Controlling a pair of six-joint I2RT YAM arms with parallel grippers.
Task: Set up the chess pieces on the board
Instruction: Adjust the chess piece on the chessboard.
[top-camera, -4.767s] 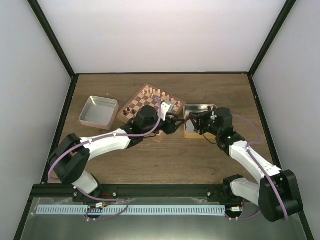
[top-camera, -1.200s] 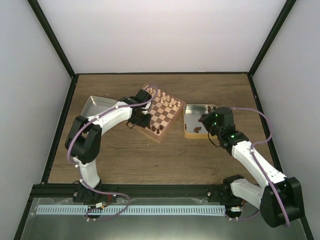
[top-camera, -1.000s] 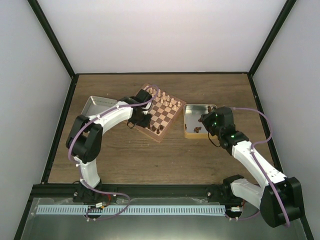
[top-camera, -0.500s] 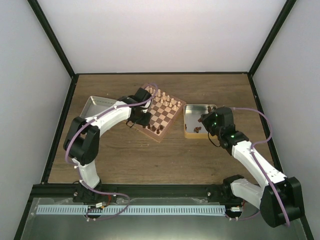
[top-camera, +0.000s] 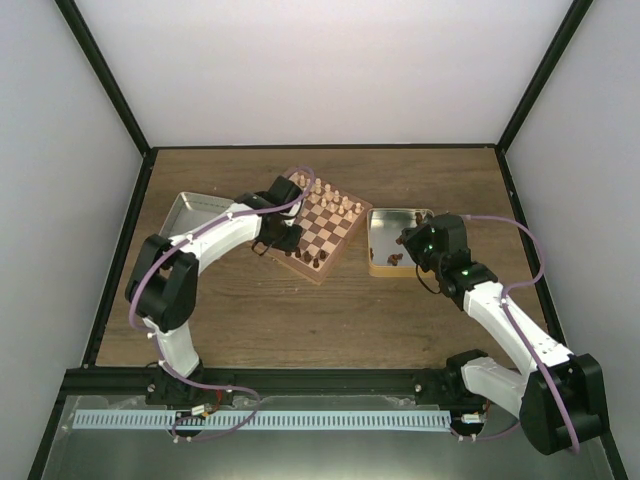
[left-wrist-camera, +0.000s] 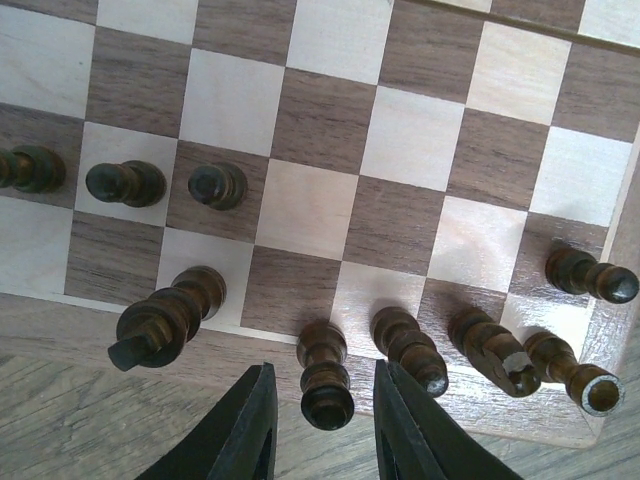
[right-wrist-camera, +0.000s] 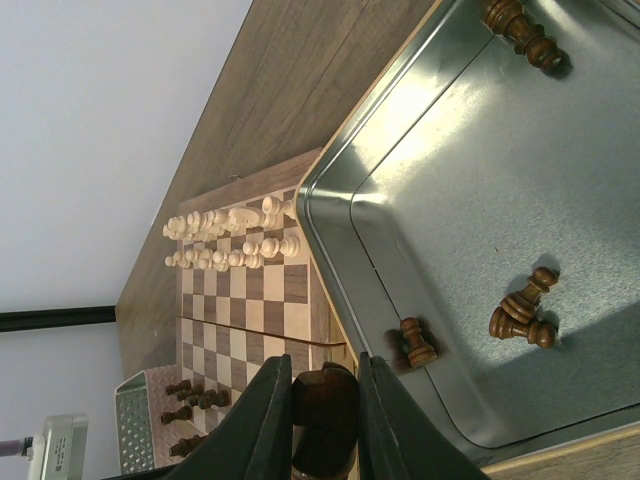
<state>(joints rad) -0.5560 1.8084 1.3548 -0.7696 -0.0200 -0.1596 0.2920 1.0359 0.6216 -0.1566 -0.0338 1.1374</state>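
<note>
L gripper (left-wrist-camera: 322, 368): fingers slightly apart, straddling dark piece (left-wrist-camera: 327, 388) at board (left-wrist-camera: 320, 205) edge. R gripper (right-wrist-camera: 322, 366) pinches 2nd dark piece (right-wrist-camera: 325, 410), right of board.

The board (top-camera: 325, 232) sits on the table (top-camera: 350, 320) between the left tin (top-camera: 188, 211) and the right tin (top-camera: 400, 212). Chess pieces (left-wrist-camera: 215, 185) line its near edge, pale pieces (top-camera: 338, 200) its far edge; others lie in the right tin.
</note>
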